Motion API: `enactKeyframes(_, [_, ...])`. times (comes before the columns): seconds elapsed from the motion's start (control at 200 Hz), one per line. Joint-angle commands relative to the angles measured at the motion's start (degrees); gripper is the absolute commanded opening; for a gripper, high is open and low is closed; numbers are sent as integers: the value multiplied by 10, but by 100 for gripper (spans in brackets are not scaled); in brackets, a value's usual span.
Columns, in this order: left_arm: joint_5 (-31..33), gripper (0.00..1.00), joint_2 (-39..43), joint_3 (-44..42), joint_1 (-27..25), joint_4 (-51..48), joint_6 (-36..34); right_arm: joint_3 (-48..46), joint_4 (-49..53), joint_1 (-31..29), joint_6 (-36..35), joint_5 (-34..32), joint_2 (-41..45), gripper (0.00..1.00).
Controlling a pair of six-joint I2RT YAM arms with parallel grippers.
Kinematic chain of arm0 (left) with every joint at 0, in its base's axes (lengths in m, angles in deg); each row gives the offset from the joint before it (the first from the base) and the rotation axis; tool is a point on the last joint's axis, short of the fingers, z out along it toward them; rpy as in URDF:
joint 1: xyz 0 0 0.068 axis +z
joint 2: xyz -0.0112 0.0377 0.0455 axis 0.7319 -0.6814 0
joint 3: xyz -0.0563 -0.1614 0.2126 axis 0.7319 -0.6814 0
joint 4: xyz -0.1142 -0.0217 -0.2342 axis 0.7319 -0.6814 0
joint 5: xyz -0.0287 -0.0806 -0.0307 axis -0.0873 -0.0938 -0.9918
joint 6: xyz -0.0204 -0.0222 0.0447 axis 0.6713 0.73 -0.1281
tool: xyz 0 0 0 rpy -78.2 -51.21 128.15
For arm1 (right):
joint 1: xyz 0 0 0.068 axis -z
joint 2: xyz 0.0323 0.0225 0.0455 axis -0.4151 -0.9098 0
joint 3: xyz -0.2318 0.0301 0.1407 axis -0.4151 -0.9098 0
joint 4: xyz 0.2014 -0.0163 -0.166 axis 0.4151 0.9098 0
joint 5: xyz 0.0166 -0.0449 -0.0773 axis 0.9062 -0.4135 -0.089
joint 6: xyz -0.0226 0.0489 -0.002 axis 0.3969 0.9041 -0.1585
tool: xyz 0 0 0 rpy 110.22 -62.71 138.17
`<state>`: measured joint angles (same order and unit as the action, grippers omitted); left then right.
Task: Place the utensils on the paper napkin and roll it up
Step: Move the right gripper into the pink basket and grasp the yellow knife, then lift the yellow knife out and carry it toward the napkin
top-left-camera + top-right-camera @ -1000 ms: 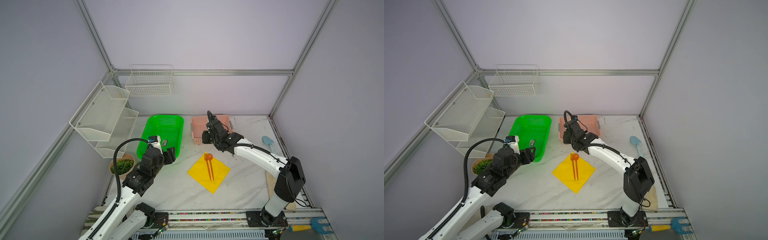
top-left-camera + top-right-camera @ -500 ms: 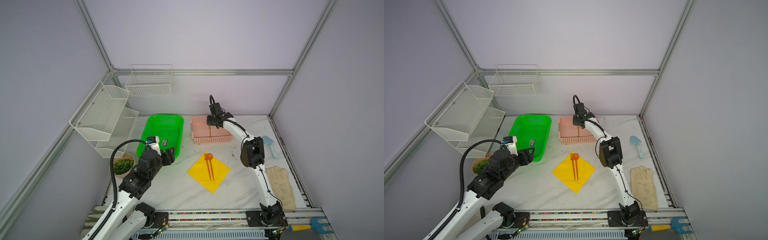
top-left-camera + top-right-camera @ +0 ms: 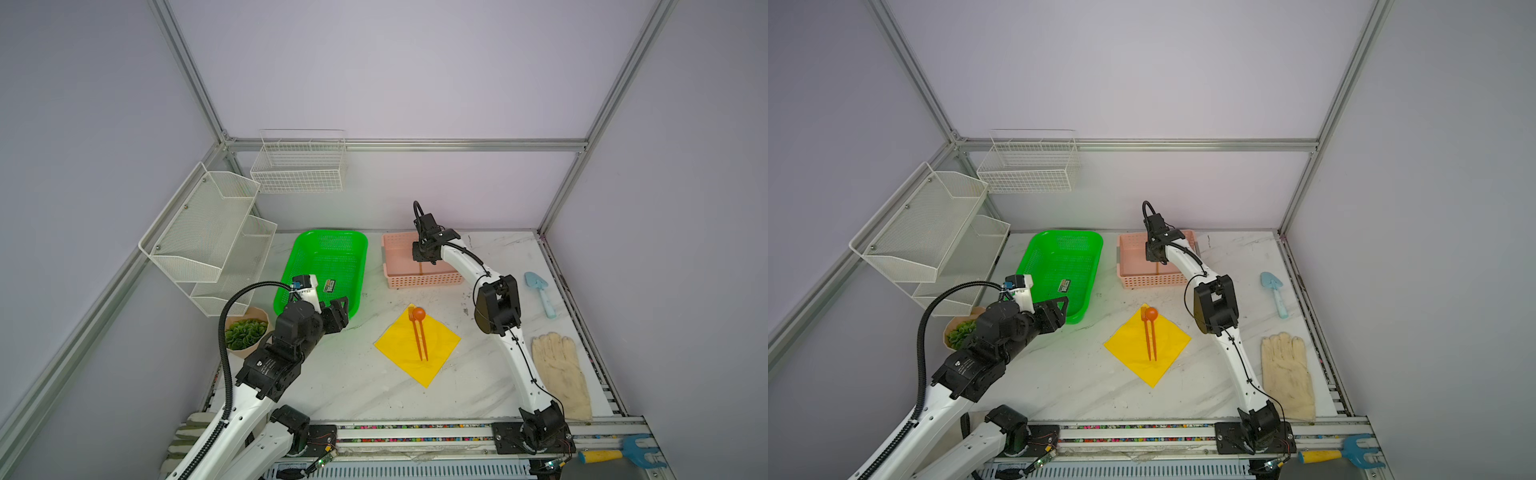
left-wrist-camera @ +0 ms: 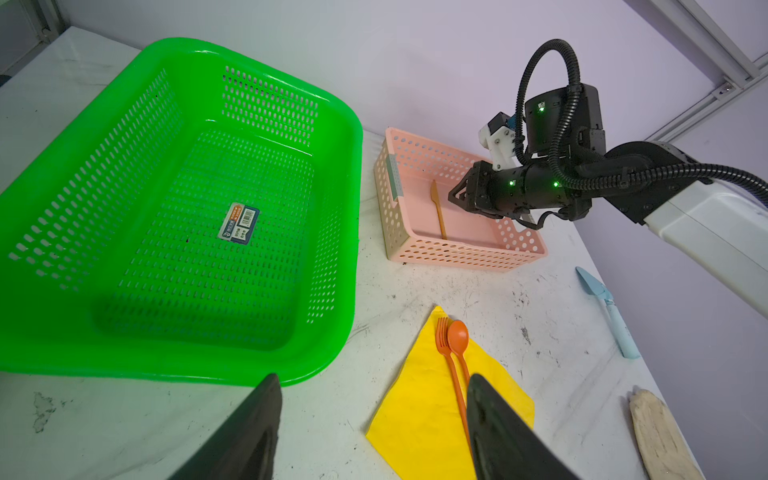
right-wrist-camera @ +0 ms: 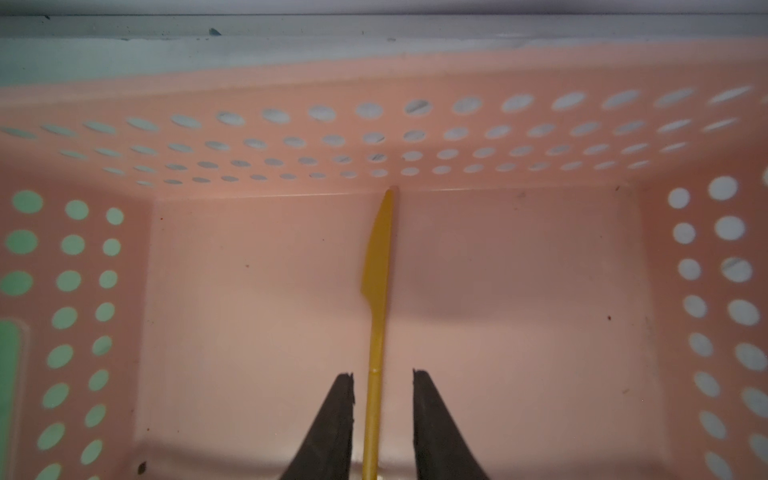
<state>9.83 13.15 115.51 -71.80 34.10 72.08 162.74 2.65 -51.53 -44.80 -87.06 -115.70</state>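
Note:
The yellow paper napkin [image 3: 399, 353] [image 3: 1133, 353] [image 4: 419, 407] lies flat as a diamond mid-table. On it, side by side, rest the orange spoon [image 3: 419, 314] [image 3: 1151, 313] [image 4: 458, 334] and orange fork [image 3: 412, 318] [image 3: 1145, 328] [image 4: 443, 332]. My right gripper [image 5: 383, 374] [image 4: 455, 197] reaches down into the pink basket [image 3: 424, 282] [image 5: 374, 124]. It is open, its jaws standing either side of the handle of a yellow-orange plastic knife [image 5: 378, 266] [image 4: 438, 212], with a gap on each side. My left gripper [image 4: 372, 376] [image 3: 338, 307] hovers open and empty by the green basket, left of the napkin.
The green basket [image 3: 328, 232] stands back left, next to the pink one. A light-blue trowel [image 3: 540, 293] and a beige glove [image 3: 561, 374] lie at the right edge. A potted plant [image 3: 245, 334] sits far left, and wire racks hang on the walls.
My right arm has swung from above the napkin back into the pink basket, and its jaws have narrowed about the knife handle. The left arm has barely moved.

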Motion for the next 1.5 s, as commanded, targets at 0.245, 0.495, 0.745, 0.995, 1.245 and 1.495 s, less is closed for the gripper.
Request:
enactKeyframes(0.245, [17,70,12,-24,1,8,-2,38,36,0,-11,4,-47,27])
enactKeyframes(0.495, [29,70,17,-31,1,7,-8,57,45,0,-15,12,-74,26])
enactKeyframes(0.745, [43,70,26,-35,1,3,-11,66,60,0,-16,9,-96,17])
enactKeyframes(0.995, [51,69,25,-33,1,2,-14,81,46,0,-17,10,-79,5])
enactKeyframes(1.245, [50,70,18,-25,1,5,-14,88,-20,-5,-7,-10,34,5])
enactKeyframes(1.495, [48,70,10,-19,1,6,-13,-3,-34,-31,-16,-29,184,5])
